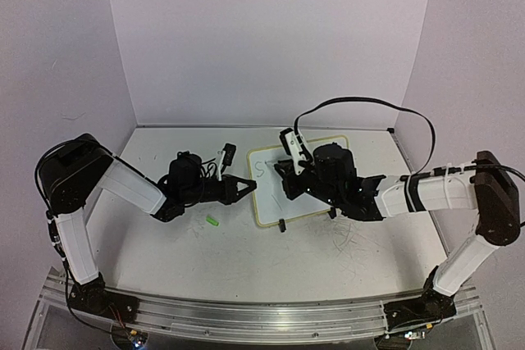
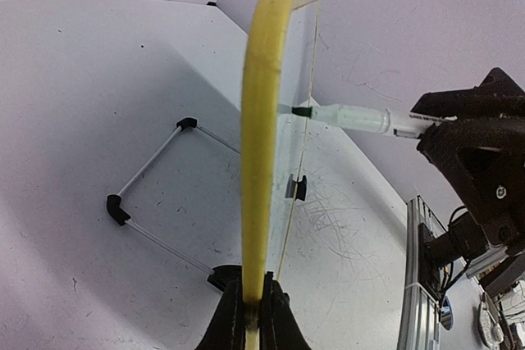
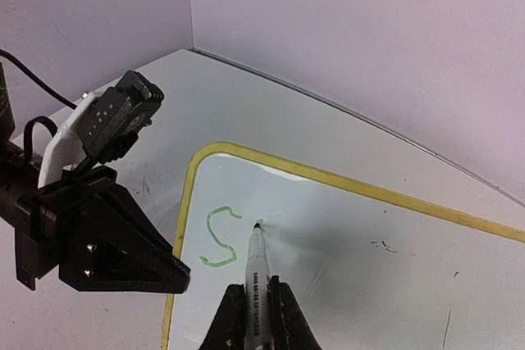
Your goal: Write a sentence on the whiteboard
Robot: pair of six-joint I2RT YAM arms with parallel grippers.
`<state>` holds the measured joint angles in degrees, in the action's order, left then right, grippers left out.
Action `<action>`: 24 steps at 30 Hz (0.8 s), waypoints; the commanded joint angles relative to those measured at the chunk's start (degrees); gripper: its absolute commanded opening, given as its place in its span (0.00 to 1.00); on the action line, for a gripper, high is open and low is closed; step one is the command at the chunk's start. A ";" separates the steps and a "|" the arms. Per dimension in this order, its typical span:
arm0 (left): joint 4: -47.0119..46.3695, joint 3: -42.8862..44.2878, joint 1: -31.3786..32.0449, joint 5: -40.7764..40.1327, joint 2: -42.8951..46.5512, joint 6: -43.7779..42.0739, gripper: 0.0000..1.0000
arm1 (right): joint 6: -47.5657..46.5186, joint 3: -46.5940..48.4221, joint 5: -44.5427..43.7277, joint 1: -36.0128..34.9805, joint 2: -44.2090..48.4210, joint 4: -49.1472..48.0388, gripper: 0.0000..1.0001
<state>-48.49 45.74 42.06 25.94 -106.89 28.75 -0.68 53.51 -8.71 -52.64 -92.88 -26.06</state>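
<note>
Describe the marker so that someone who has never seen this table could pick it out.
Find the yellow-rimmed whiteboard near the middle of the table. The marker sticks out of the right arm's fingers, tip against the board beside a green letter S. It is the only slim pale pen among bulky black parts.

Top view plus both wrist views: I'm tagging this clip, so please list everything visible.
whiteboard: one, white with yellow rim, table centre
letter S: one, green, near the board's left edge
marker: one, pale barrel, dark tip, tip at the board beside the S
stand: one, wire with black corners, behind the board
small piece: one, green, on the table left of the board
table: one, white, scuffed
left pincer: one, black, shut on the whiteboard's rim
right pincer: one, black, shut on the marker
</note>
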 commanded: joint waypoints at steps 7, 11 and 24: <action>-0.79 0.33 0.14 -0.16 1.95 -0.07 0.00 | 3.37 -2.79 0.14 0.06 0.86 0.41 0.00; -0.78 0.21 0.15 -0.10 2.04 -0.01 0.00 | 3.68 -3.46 -0.32 0.01 1.10 0.66 0.00; -0.72 0.08 0.16 -0.10 2.04 -0.01 0.00 | 2.48 -4.56 -3.65 0.04 3.50 1.03 0.00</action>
<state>-48.23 45.74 42.06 25.80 -106.89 28.77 2.40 49.93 -8.41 -52.82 -91.92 -26.03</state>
